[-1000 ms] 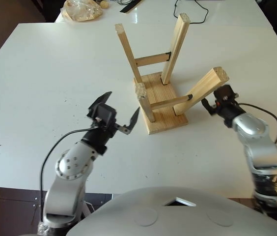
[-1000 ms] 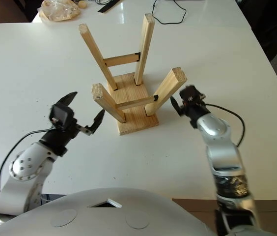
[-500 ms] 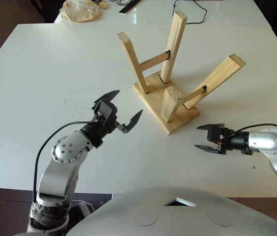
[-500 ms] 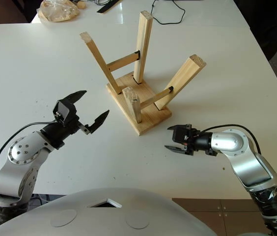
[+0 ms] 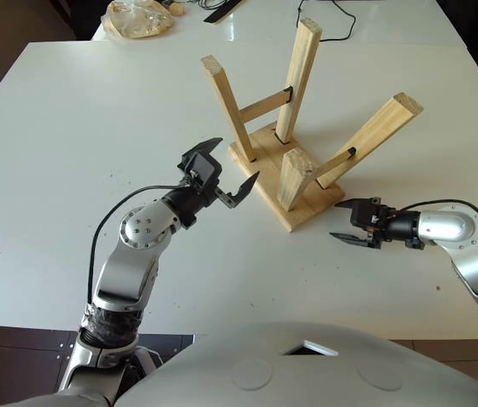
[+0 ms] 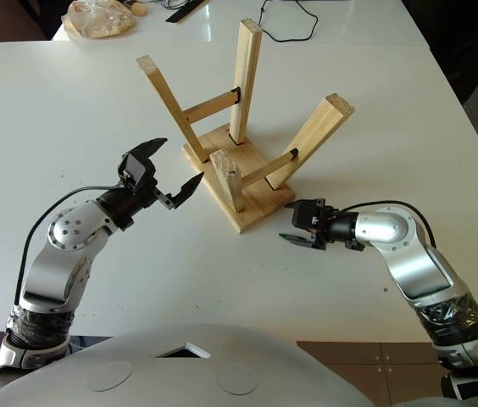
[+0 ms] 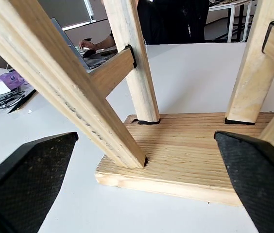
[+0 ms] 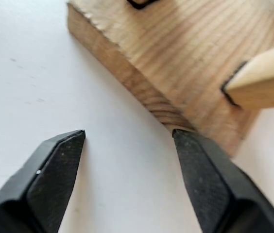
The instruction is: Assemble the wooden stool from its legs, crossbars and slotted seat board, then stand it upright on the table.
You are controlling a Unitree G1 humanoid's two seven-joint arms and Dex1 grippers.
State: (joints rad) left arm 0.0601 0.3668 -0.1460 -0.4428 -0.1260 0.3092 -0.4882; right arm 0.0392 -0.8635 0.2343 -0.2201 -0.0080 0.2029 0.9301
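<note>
Left gripper advanced toward stool; left wrist view adds laptop behind.

The pale rectangular wooden seat board is bare, unvarnished wood with ridged grain and a rough, splintery cut edge. The square light-wood legs look sawn and matt as well. The white tabletop is smooth with a faint sheen. The black fingers have matt, finely grainy faces. At the frame's upper left, a crinkled clear plastic bag looks glossy.
</note>
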